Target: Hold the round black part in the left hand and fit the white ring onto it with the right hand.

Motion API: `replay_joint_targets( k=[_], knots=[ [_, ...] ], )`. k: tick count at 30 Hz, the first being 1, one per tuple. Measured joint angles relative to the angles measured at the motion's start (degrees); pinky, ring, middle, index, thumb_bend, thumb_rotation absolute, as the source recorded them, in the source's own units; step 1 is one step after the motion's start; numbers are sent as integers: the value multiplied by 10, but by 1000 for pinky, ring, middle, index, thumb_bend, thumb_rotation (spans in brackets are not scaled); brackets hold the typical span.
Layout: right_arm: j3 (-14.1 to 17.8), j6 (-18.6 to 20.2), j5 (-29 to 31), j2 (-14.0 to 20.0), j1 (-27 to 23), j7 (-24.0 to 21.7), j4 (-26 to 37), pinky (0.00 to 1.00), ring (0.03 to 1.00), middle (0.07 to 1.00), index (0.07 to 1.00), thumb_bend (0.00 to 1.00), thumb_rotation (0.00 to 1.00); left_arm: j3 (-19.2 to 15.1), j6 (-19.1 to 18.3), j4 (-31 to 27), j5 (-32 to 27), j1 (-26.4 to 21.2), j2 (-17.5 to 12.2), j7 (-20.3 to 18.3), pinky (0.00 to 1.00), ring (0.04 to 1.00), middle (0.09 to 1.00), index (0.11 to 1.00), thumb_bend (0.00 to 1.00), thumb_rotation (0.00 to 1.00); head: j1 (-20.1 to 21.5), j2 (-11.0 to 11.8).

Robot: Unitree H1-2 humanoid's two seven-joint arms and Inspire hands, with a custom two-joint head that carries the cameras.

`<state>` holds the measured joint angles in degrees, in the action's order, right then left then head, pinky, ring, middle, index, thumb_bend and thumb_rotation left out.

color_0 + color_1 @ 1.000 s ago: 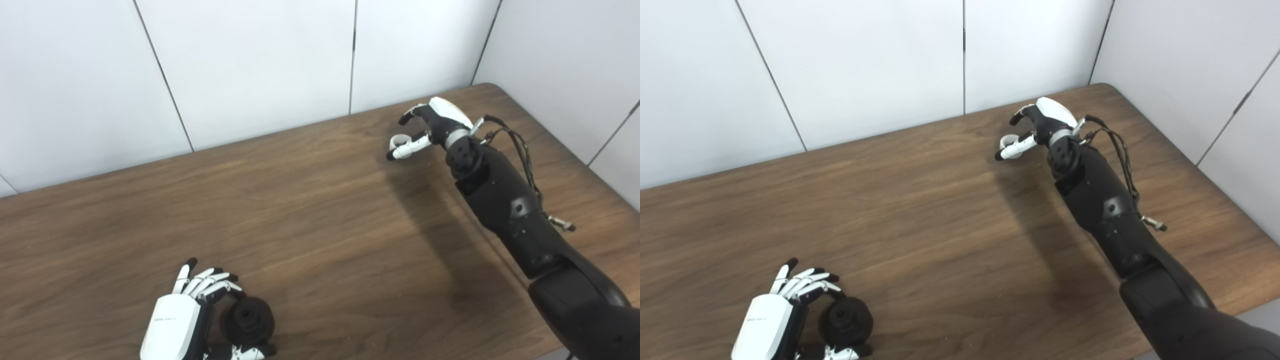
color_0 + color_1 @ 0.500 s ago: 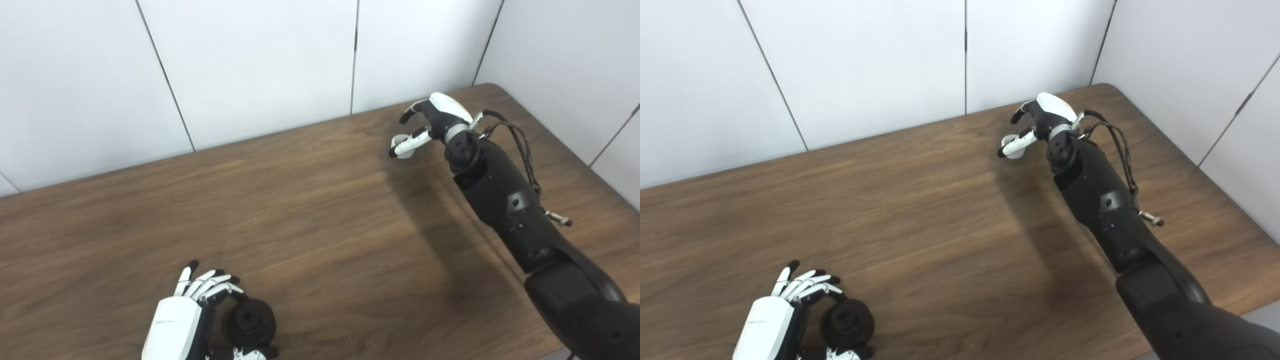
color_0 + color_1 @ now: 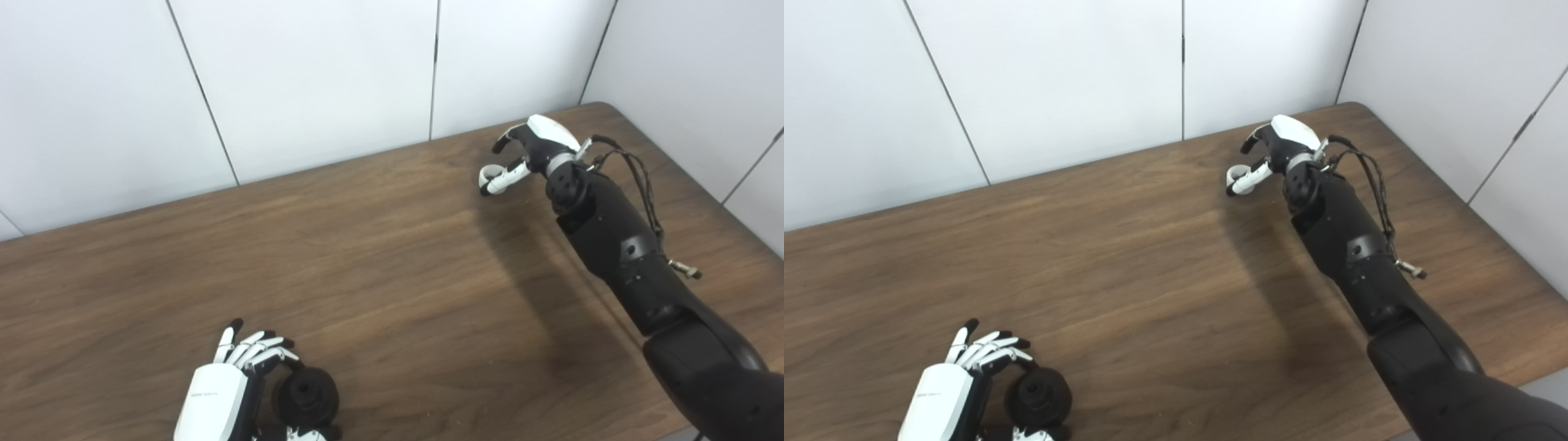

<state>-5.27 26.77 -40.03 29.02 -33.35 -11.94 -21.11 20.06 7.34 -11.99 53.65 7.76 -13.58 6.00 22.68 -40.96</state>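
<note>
The right hand [image 3: 528, 150], white-shelled with black fingertips, reaches to the far right part of the counter, its fingers curled around the small white plastic ring [image 3: 490, 175]; whether the ring is truly pinched or only touched I cannot tell, as the thumb covers much of it. The left hand [image 3: 228, 384], near the bottom edge, is closed on the round black part [image 3: 306, 397], fingers over its top and thumb under, with its round face turned upward.

The wide brown wood-grain counter [image 3: 380, 269] carries both, and the two hands are well apart across it.

Against a second ago, the right hand and the ring are in nearly the same place. The left hand and black part have not moved. Carrying the ring across to the waiting black part is not yet begun.
</note>
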Motion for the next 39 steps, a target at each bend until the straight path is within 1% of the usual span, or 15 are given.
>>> replay_joint_targets(
  k=[6,9,12,14,18,27,30,34,35,36,37,38,39],
  knots=[
    [-1,0,-1,0,4,0,0,903,965,875,670,876,225,0,0,0,0,0,0,0,995,827,740,485,523,48,-1,-3],
    [-2,0,-1,0,6,0,0,910,967,878,668,874,224,-1,0,0,0,1,0,0,995,828,740,485,523,48,-1,-3],
    [-2,0,-1,0,7,0,0,890,951,850,659,874,225,-1,0,-1,0,1,0,0,994,826,739,485,523,48,-1,-3],
    [-3,0,-1,0,7,0,0,897,947,854,652,871,236,-1,0,-1,0,1,0,-2,992,825,738,485,523,48,-3,-3],
    [-9,0,-1,0,7,0,-6,905,969,904,652,867,252,-2,-1,-3,0,1,1,-4,995,827,739,485,523,48,-3,-4],
    [-5,0,-1,0,9,1,-9,970,993,906,653,878,237,-2,-1,-3,1,2,1,-4,992,825,738,485,523,48,-4,-3],
    [-3,0,-1,-1,9,1,-9,978,1000,911,652,861,244,-2,-1,-3,3,2,1,-4,992,825,737,485,523,48,-4,-3],
    [-4,0,0,-1,9,2,-9,991,998,905,621,851,222,-2,0,-3,3,2,1,-4,993,826,738,485,523,48,-5,-4],
    [-5,0,2,-1,9,4,-9,984,984,887,599,844,207,-2,0,-3,3,2,1,-4,994,828,739,485,523,48,-5,-4],
    [-5,0,4,-1,9,7,-9,982,975,875,545,688,177,-2,0,-3,3,2,1,-4,995,829,739,485,523,48,-5,-4],
    [-5,-1,7,-1,9,12,-9,983,964,861,516,609,159,-2,0,-3,3,2,1,-4,995,829,739,485,523,48,-5,-4],
    [-4,-2,12,-2,9,20,-9,977,947,843,498,559,146,-2,0,-3,3,2,2,-4,995,829,739,485,523,48,-5,-3],
    [-4,-3,15,-3,9,29,-9,965,936,832,491,542,140,-3,0,-3,3,2,2,-4,995,828,740,485,523,48,-5,-3]
  ],
)
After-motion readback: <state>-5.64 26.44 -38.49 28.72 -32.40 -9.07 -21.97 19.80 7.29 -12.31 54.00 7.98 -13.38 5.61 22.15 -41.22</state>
